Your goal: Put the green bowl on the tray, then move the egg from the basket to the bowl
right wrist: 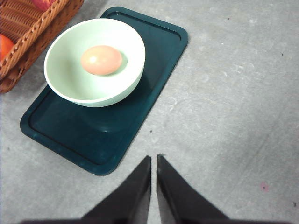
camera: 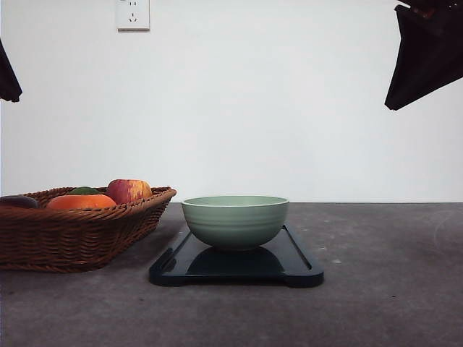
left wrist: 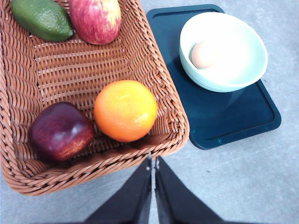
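One egg, brown-orange, lying inside the green bowl, a little off centre. Bowl upright on the tray, near the middle; rest of the tray bare. Tray flat on the grey desk, just beside the basket, seemingly not touching it. Four fruits in the basket: orange and dark red apple side by side against one wall, green avocado and red-yellow apple together at the opposite end, bare wicker between the pairs. Left hand clenched on nothing, fingertips pressed together, hanging above the desk just outside the basket's rim near the orange. Right hand likewise closed and empty, tips meeting, above bare desk just off the tray's edge. Front view: both arms high, well clear of everything below.
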